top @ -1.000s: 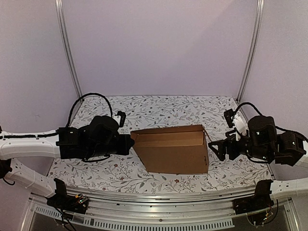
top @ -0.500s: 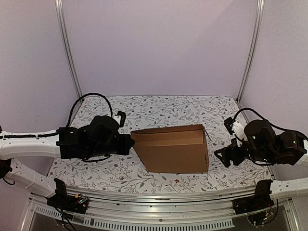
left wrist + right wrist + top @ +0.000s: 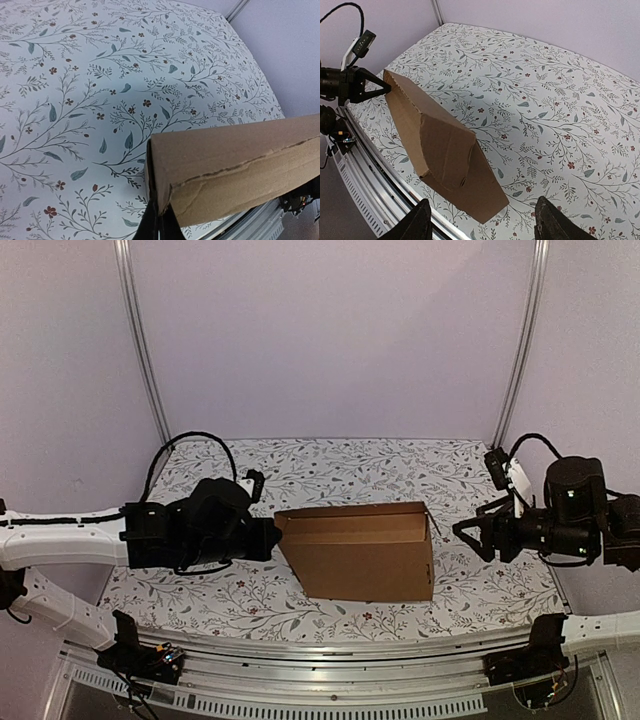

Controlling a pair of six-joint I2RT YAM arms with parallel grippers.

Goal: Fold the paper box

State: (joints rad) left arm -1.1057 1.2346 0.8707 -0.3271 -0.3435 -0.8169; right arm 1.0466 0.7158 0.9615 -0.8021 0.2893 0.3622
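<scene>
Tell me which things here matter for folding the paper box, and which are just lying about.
Job: paper box; left hand pinching its corner; right hand open beside it.
Just there: floral table cover; black cable; metal posts.

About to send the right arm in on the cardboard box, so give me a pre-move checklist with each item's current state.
1. Left gripper pinched on the left corner of the plain brown corrugated cardboard box: ok.
2. Right gripper apart from the box, fingers spread, nothing between them: ok.
3. Box sitting within the edges of the floral-print table cover: ok.
4. Gap between the right gripper and the box's right end free of other objects: ok.
5. Right end flap tucked in and locked: cannot tell; the right wrist view shows a creased end panel but not its tabs.
</scene>
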